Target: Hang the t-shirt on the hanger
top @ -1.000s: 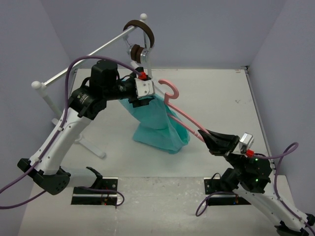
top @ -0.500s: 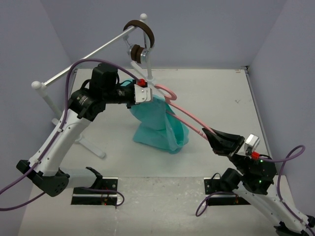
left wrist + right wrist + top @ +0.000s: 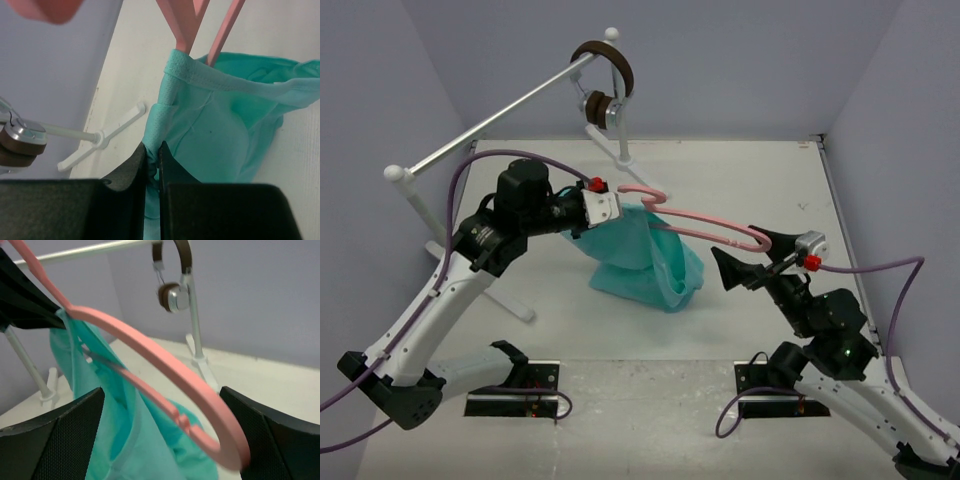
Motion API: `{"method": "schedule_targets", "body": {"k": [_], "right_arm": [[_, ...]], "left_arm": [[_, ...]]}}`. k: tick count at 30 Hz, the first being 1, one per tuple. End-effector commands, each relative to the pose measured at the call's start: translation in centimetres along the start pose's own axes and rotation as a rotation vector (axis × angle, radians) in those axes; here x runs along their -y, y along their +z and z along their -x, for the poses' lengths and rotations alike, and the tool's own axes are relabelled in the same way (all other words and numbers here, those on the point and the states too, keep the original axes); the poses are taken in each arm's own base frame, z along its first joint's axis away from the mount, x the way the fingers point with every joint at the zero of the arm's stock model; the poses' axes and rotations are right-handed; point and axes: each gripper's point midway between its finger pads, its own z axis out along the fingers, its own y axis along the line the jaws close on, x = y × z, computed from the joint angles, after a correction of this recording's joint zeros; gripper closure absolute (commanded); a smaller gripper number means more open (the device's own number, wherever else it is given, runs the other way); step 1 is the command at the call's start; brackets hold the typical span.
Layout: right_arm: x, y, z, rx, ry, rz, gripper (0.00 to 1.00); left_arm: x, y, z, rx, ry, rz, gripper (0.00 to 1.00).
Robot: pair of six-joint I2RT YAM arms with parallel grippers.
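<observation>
Pinching the teal t-shirt [image 3: 645, 262] by its upper edge at centre frame, the left end effector [image 3: 607, 210] is holding the fabric up over the worktop [image 3: 770, 170]. The pink hanger [image 3: 700, 218] is poking into the shirt's opening, its right end sitting between the right end effector's [image 3: 752, 255] spread fingers.

Right pincer [image 3: 755, 254] has opened wide; left pincer [image 3: 613, 207] has clamped the soft teal t-shirt [image 3: 642, 258]; thin pink plastic hanger [image 3: 710, 218] swung level.
</observation>
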Motion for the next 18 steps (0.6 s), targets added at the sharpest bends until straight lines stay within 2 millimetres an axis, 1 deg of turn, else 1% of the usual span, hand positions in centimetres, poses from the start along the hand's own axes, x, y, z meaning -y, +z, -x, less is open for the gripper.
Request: {"method": "schedule_targets", "body": {"k": [1, 2, 3, 4, 5, 8, 10, 12, 15, 18], "right_arm": [[3.0, -1.9, 1.1, -0.038, 0.15, -0.208, 0.01], [3.6, -2.6, 1.5, -0.034, 0.175, -0.244, 0.01], [3.8, -3.2, 2.4, -0.015, 0.252, -0.268, 0.01], [4.3, -4.0, 1.9, -0.035, 0.279, -0.305, 0.01], [5.3, -4.9, 2.6, 0.003, 0.366, -0.369, 0.01], [7.4, -7.3, 2.1, 0.02, 0.489, -0.516, 0.02], [6.9, -7.5, 1.9, 0.028, 0.557, -0.494, 0.05], [4.7, -6.0, 0.3, -0.06, 0.602, -0.413, 0.09], [1.8, -2.8, -2.1, -0.186, 0.601, -0.314, 0.1], [-0.7, 0.9, -5.0, -0.282, 0.608, -0.236, 0.11]], "left_arm": [[-4.4, 0.0, -0.2, -0.027, -0.033, 0.226, 1.0], [-4.7, 0.2, -0.8, -0.044, -0.053, 0.246, 1.0], [-4.8, 0.3, -1.0, -0.047, -0.057, 0.251, 1.0], [-4.8, 0.5, -1.1, -0.048, -0.06, 0.25, 1.0], [-4.8, 0.8, -1.4, -0.053, -0.076, 0.249, 1.0], [-4.8, 1.3, -1.8, -0.062, -0.094, 0.245, 1.0], [-4.7, 1.3, -2.0, -0.065, -0.111, 0.25, 1.0], [-4.7, 1.3, -1.8, -0.055, -0.122, 0.252, 1.0], [-4.4, 1.3, -1.1, -0.023, -0.117, 0.233, 1.0], [-4.1, 1.0, -0.3, 0.007, -0.117, 0.221, 1.0]]}}
